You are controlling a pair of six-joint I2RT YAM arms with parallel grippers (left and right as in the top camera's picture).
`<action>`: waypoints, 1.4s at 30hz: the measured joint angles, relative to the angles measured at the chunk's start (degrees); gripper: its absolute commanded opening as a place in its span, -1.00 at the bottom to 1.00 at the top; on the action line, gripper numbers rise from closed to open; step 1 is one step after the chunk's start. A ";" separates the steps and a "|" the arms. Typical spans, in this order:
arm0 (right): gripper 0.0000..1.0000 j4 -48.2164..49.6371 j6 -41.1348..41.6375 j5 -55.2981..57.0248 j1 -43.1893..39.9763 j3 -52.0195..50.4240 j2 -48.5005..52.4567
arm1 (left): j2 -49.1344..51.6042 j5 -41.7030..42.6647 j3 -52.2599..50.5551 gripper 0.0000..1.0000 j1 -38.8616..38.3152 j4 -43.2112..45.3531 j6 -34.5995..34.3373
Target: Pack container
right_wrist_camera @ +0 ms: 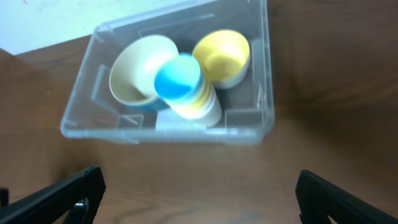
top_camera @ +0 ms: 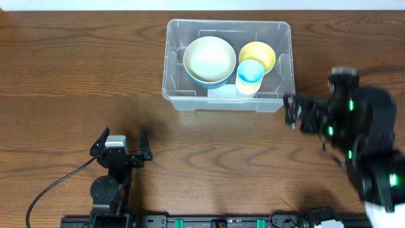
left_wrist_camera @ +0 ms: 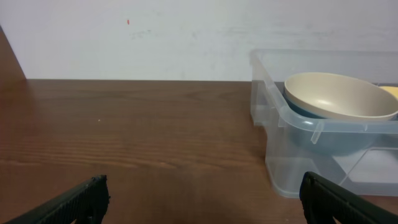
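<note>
Large clear rectangular plastic container (top_camera: 169, 63) at far centre of brown wooden worktop (top_camera: 63, 76), cream bowl (top_camera: 209, 56) and yellow bowl (top_camera: 258, 53) inside, left end effector (top_camera: 124, 133) wide, empty, right end effector (top_camera: 290, 111) wide, empty

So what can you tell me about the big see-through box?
The container is a big clear plastic box with a rounded rim and ridges inside. It stands upright, open-topped, on the wooden table. It holds a cream bowl, a yellow bowl and a cup that is blue inside. Nothing else touches it.
</note>
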 measured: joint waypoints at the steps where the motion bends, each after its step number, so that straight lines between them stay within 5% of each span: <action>1: 0.98 0.42 0.02 0.24 0.00 -2.71 -3.10 | 0.00 0.00 0.00 0.96 0.00 0.00 0.00; 5: 0.99 5.70 0.00 0.72 -0.22 -13.25 -14.80 | 0.00 0.00 0.00 0.96 0.00 -0.02 0.00; 13: 0.98 44.19 0.20 2.54 -2.93 -36.65 -33.22 | 0.02 0.02 0.04 0.96 0.00 -0.09 0.00; 19: 0.99 60.15 -1.70 3.61 -4.96 -51.56 -41.64 | 0.02 0.00 0.04 0.96 0.00 -0.07 0.00; 30: 0.99 62.42 -15.96 3.87 -4.98 -62.36 -49.72 | 0.02 0.00 0.04 0.96 0.00 -0.09 0.00; 42: 0.98 48.11 -24.76 4.46 -5.01 -64.32 -49.75 | 0.02 0.00 0.04 0.96 0.00 -0.09 0.00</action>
